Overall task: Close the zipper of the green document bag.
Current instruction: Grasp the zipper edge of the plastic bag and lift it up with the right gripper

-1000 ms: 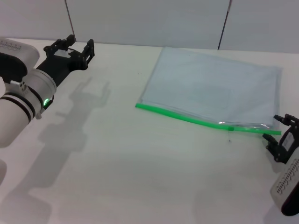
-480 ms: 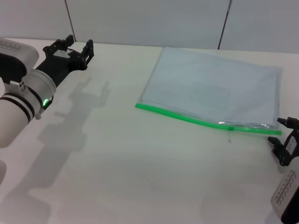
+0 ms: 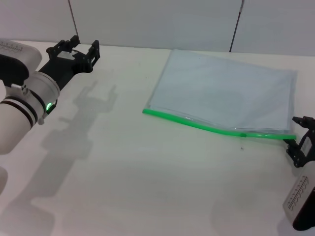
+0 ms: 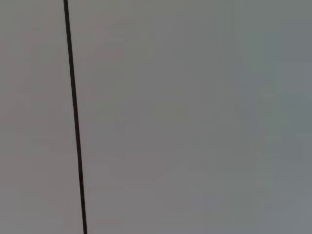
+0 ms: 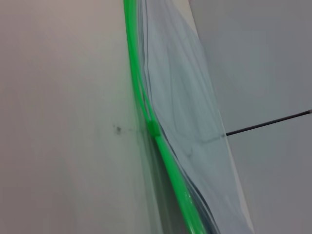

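Observation:
The green document bag (image 3: pixel 224 93) lies flat on the white table, right of centre, a translucent pale blue-grey pouch. Its bright green zipper (image 3: pixel 206 127) runs along the near edge, with the small slider (image 3: pixel 242 133) toward the right end. In the right wrist view the zipper (image 5: pixel 146 109) and slider (image 5: pixel 154 129) show close up beside the bag's plastic (image 5: pixel 187 117). My right gripper (image 3: pixel 292 132) stands open at the zipper's right end, and I cannot tell whether it touches it. My left gripper (image 3: pixel 81 47) hangs open and raised at the far left, well away from the bag.
The table (image 3: pixel 147 182) is white, with a small dark speck (image 3: pixel 242 147) just in front of the slider. A grey wall with dark seams (image 3: pixel 236 24) stands behind the table. The left wrist view holds only wall and one black seam (image 4: pixel 74 117).
My right arm has drifted slightly away from the near edge, its gripper staying by the zipper's right end. The left arm has not moved, but the zipper's right end has shifted slightly.

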Robot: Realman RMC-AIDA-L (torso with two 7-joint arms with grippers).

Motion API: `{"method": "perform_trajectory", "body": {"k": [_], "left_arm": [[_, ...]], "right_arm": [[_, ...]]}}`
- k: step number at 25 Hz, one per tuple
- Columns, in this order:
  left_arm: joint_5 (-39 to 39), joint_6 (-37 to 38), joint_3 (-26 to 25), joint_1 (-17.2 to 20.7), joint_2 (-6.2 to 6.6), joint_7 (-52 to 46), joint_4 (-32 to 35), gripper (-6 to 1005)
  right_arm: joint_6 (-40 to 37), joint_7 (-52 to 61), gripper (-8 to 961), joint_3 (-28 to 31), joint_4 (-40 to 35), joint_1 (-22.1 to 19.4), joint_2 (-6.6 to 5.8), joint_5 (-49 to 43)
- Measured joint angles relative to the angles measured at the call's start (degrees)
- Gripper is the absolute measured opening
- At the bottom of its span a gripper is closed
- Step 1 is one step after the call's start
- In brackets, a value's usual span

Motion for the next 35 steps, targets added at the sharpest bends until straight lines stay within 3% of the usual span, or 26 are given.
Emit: {"method": "perform_trajectory", "body": {"k": [17,35], "left_arm": [[0.0,0.2,0.0,-0.3,0.00,0.0,0.0,560],[0.0,0.2,0.1,-0.3,-0.09,-0.5,0.0,559]], "right_arm": [[3.4,0.4,470,-3.2,6.9,7.3,0.05,3.0],[5.8,0.3,463,-3.8,11.4,11.0,0.04,6.9]]}}
